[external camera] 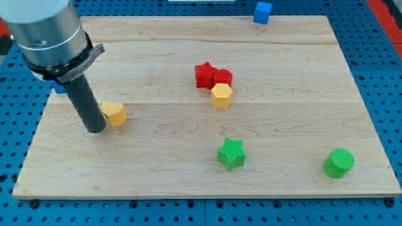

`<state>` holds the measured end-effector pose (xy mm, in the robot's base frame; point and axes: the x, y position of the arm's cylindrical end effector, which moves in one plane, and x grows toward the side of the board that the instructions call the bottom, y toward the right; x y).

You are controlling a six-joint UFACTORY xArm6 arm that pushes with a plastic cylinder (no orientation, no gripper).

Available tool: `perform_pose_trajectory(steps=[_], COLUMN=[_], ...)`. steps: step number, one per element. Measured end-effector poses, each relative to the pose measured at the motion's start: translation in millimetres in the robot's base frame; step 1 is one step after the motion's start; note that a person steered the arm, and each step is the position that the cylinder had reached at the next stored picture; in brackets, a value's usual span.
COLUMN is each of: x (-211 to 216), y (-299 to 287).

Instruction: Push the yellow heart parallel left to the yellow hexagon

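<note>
The yellow heart [114, 113] lies on the wooden board at the view's left. The yellow hexagon [222, 95] sits near the middle, touching the red cylinder [222, 78] just above it. My tip [95, 129] rests on the board right beside the yellow heart, at its left and slightly lower, touching or nearly touching it. The heart lies well to the left of the hexagon and a little lower in the view.
A red star [204, 75] touches the red cylinder's left. A green star [231, 154] and a green cylinder [338, 163] lie toward the view's bottom right. A blue cube [262, 12] sits at the board's top edge [188, 17]. A blue piece [59, 88] is hidden behind the rod.
</note>
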<state>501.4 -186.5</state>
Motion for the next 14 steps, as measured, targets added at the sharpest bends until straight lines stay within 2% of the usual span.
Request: perform_pose_trajectory(steps=[1, 2, 3, 5, 6, 7, 8, 10, 11, 13, 14], x=[3, -27, -55, -12, -32, -48, -32, -16, -16, -20, -20], y=[-14, 43, 124, 39, 12, 80, 101, -6, -40, -42, -21])
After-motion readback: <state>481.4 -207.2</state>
